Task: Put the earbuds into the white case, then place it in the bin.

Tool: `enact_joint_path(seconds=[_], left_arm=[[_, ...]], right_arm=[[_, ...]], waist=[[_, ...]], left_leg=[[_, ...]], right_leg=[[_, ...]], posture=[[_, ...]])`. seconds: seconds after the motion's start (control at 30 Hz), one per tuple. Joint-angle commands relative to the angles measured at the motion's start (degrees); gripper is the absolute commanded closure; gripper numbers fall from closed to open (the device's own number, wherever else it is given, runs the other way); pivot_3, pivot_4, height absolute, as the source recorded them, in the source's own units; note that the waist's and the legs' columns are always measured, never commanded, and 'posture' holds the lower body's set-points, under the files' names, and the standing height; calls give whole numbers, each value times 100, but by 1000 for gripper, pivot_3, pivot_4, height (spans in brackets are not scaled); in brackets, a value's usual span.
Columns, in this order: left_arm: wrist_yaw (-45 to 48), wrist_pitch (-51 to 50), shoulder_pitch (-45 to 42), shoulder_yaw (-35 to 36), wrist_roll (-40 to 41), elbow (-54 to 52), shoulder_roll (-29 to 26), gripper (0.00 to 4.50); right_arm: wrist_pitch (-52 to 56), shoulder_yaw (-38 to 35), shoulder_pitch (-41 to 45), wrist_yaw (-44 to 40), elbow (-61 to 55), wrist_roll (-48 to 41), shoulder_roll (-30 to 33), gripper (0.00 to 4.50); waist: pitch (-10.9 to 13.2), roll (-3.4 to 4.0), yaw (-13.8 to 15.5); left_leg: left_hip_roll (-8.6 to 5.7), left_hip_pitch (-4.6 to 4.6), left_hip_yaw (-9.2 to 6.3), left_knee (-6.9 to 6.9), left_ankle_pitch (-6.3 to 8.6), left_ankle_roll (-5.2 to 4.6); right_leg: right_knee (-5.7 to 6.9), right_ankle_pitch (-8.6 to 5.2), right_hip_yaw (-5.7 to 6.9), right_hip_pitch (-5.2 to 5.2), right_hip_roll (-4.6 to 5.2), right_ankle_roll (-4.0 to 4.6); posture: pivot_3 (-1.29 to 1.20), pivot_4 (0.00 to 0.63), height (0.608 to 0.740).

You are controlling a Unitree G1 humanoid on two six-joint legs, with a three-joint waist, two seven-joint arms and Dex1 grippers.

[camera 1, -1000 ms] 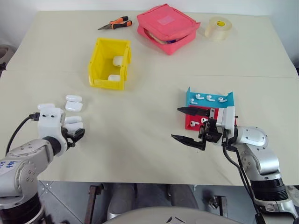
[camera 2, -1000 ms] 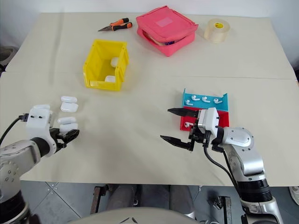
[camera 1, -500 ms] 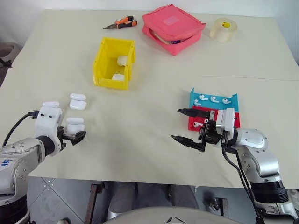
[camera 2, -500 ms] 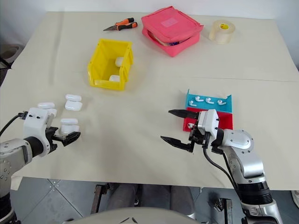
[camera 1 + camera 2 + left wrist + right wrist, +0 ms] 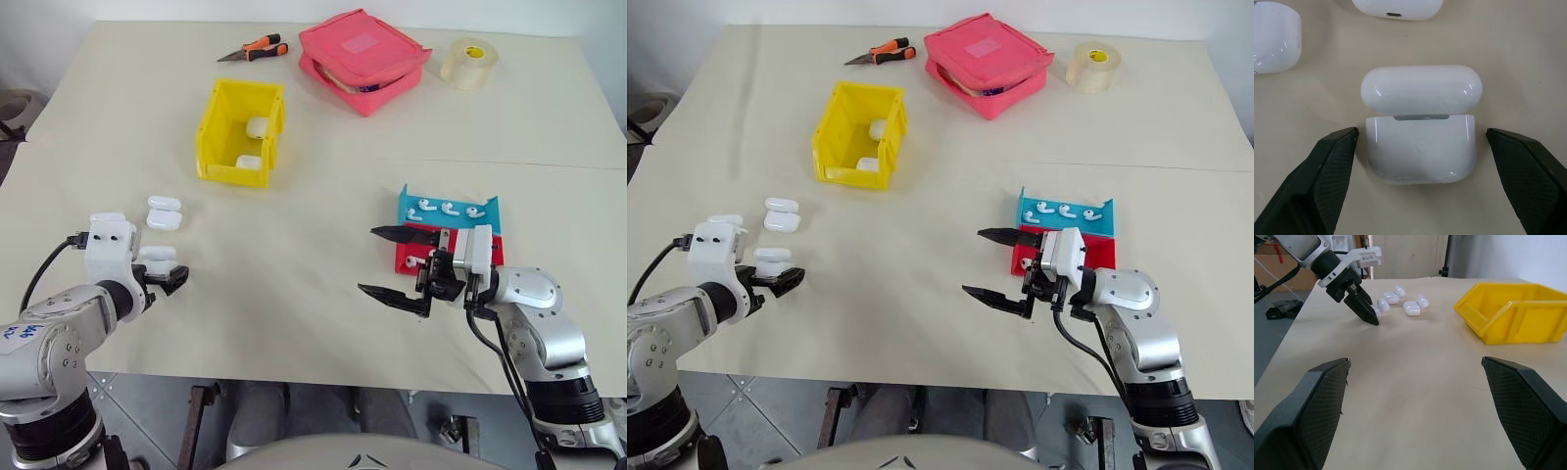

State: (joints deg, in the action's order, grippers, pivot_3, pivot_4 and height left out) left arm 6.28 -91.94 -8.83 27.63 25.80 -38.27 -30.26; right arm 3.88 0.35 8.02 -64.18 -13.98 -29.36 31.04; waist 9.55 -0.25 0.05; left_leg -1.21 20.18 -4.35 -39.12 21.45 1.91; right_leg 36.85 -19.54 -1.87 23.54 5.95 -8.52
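- The left gripper (image 5: 1420, 147) is held low over the near left part of the table (image 5: 313, 186), its two black fingers (image 5: 1327, 171) spread wide on either side of a white case (image 5: 1421, 147); a small gap is seen on each side, so nothing is grasped.
- That white case lies on the table with its lid swung open, the lid on the far side of the body.
- More white cases (image 5: 164, 213) are seen just beyond it, near the left edge of the table.
- The right gripper (image 5: 397, 264) is held above the table at the near right, pointed toward the left, its fingers released wide with nothing between them.
- The earbuds (image 5: 447, 208) are laid in a row in a shallow blue tray (image 5: 407, 202) just behind the right gripper; further earbuds are seen in the red tray (image 5: 404, 260) that adjoins it on the near side, partly hidden by the gripper.
- The bin (image 5: 217, 137), bright yellow, is placed on the far left-centre of the table, well apart from both grippers; two white cases are seen inside it.
- At the far edge, orange-handled pliers (image 5: 253, 49), a pink zipped pouch (image 5: 362, 57) and a roll of tape (image 5: 468, 62) are set from left to right.
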Motion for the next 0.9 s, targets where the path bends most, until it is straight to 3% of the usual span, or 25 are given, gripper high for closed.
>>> enact_joint_path(seconds=[0.03, 0.1, 0.3, 0.43, 0.53, 0.6, 0.73, 0.9], left_arm=[[-141, -56, -1, -33, 105, 88, 29, 38], [-183, -56, 39, -67, 205, 102, -3, 224], [-208, -56, 232, -130, 595, 56, -197, 1687], [40, -56, 191, -67, 569, -24, -292, 1687], [563, 649, 292, -26, 631, -37, -375, 1687], [1492, 2338, 444, 29, 697, -47, -264, 1687], [3133, 4607, 552, -87, 974, 279, 28, 1687], [4301, 6097, 174, -837, 1005, 1083, 344, 1687]], right_arm=[[-62, 34, 19, -9, -97, -34, -40, 0], [-91, 49, 5, 11, -93, -20, -59, 0], [-144, 65, -56, 99, -112, 4, -117, 0], [-160, 68, -127, 135, -156, 11, -124, 0], [-140, 64, -144, 155, -176, 11, -123, 0], [-117, 44, -141, 156, -185, -1, -104, 0], [-43, -46, -156, 172, -253, -17, 2, 0], [95, -317, -304, 253, -456, -84, 274, 0]], waist=[[0, 0, -3], [0, 1, -5], [0, 1, -18], [0, 1, -19], [0, 0, -20], [2, -1, -21], [3, 0, -14], [8, 8, 3]], left_leg=[[0, -1, 0, 0, 0, 0], [0, -1, 0, 0, 0, 1], [2, -1, 0, 0, 0, 1], [1, -1, 0, 0, 0, 1], [1, 0, 1, 0, 0, 1], [2, 2, 0, 1, 0, 1], [8, 4, 2, 1, 0, 2], [5, 5, 6, 2, 0, 1]], right_leg=[[0, 0, 0, 0, -1, 0], [0, 0, 0, 0, -1, 0], [0, 0, -1, 0, -1, 0], [-1, 0, -1, 1, -1, 0], [-2, 0, -1, 1, -3, 0], [-6, 0, 0, 1, -3, 0], [-27, 1, 9, -6, -1, -2], [-34, 3, 11, -8, -5, -5]], posture=[[0, 150, 740], [0, 150, 740], [0, 150, 740], [0, 150, 740], [0, 150, 740], [0, 150, 740], [0, 150, 740], [0, 150, 740]])
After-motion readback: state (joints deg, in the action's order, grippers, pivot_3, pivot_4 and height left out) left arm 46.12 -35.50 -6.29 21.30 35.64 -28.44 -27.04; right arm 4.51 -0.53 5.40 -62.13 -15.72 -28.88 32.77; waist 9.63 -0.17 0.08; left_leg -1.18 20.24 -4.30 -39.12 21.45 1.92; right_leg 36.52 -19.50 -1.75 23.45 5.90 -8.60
